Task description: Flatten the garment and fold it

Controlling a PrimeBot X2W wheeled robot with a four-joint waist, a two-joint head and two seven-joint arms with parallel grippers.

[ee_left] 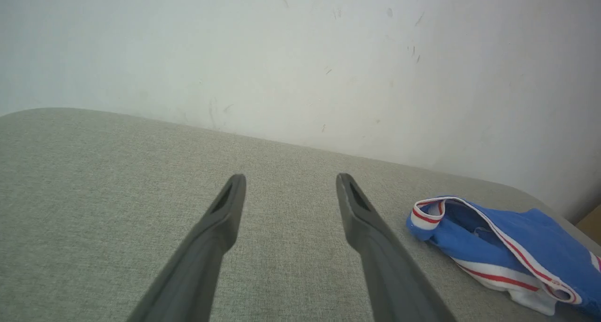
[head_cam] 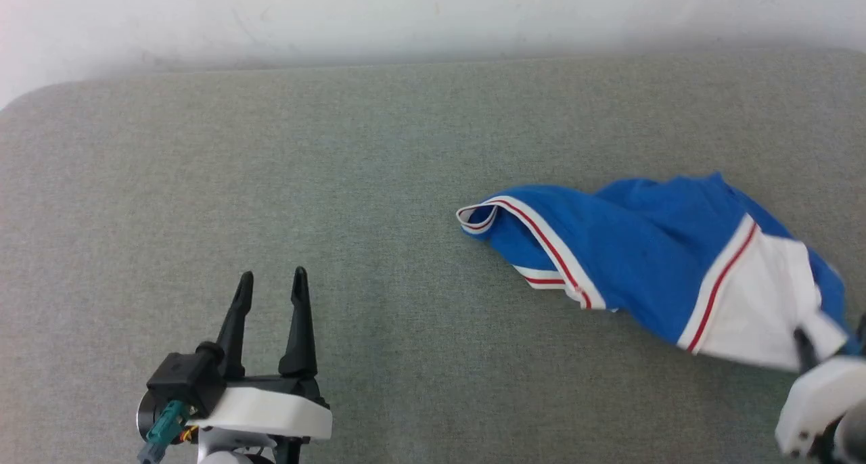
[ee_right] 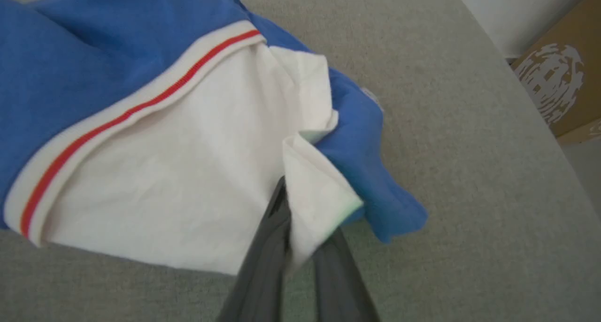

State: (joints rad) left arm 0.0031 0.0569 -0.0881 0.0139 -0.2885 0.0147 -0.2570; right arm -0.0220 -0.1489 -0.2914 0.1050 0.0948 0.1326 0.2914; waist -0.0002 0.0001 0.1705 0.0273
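The right gripper (ee_right: 300,209), half cut off at the lower right of the head view, is just opening around a white fold of the garment (head_cam: 629,247); one fingertip is buried under the cloth. At lower left the left gripper (head_cam: 270,278) stands spread wide with nothing in it. The garment lies crumpled at the right middle of the grey padded surface (head_cam: 338,146), so its outline is hard to read. Beyond is a pale wall (head_cam: 406,11).
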